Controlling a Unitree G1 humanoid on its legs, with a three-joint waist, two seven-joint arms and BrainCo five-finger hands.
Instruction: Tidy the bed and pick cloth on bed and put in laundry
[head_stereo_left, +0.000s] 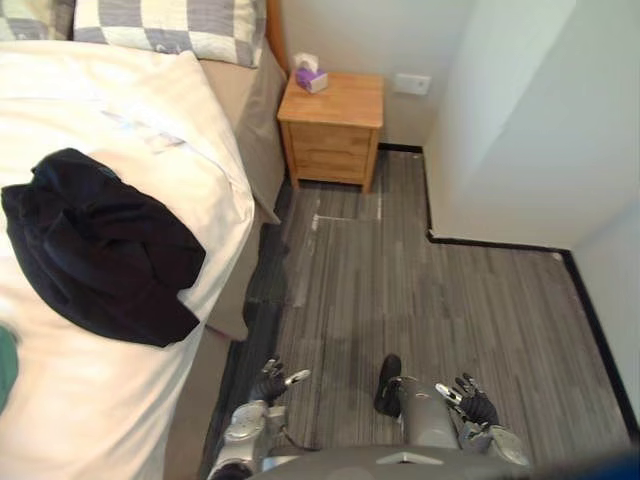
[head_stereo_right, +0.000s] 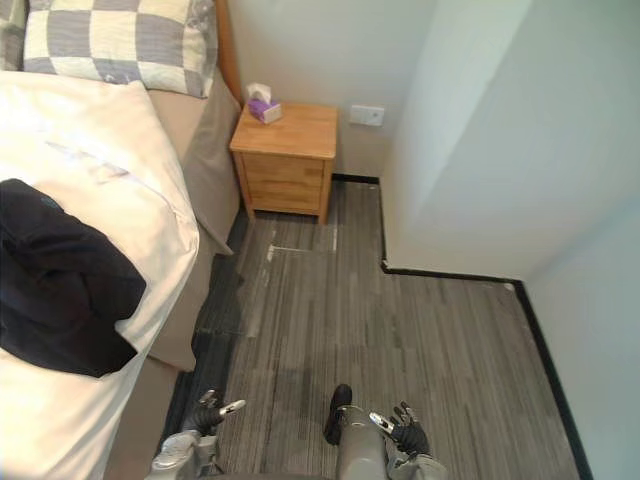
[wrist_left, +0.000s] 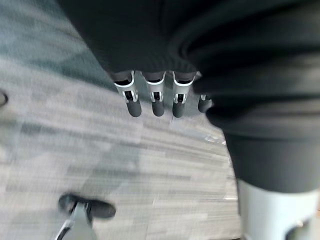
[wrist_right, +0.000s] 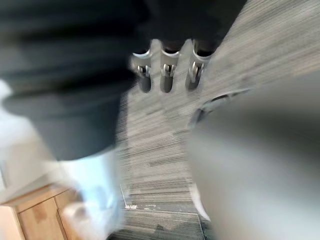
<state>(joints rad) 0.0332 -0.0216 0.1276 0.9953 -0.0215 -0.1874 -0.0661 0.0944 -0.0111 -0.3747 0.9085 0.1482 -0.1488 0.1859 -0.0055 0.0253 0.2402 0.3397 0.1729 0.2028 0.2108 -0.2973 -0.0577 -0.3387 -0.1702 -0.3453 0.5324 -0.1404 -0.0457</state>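
A crumpled black cloth (head_stereo_left: 100, 250) lies on the white duvet of the bed (head_stereo_left: 120, 110) at the left, near the bed's side edge. A bit of green cloth (head_stereo_left: 6, 365) peeks in at the far left edge. My left hand (head_stereo_left: 272, 382) hangs low over the grey floor beside the bed, fingers relaxed and holding nothing. My right hand (head_stereo_left: 470, 402) hangs low at the right, also with loose fingers and nothing in it. In the wrist views the fingers (wrist_left: 155, 97) of the left and the fingers (wrist_right: 167, 75) of the right point at bare floor.
A wooden nightstand (head_stereo_left: 332, 125) with a tissue box (head_stereo_left: 310, 75) stands against the far wall by the bed's head. Checked pillows (head_stereo_left: 170, 28) lie at the head. A white wall corner (head_stereo_left: 500, 150) juts in at the right. Grey plank floor (head_stereo_left: 400, 300) lies between.
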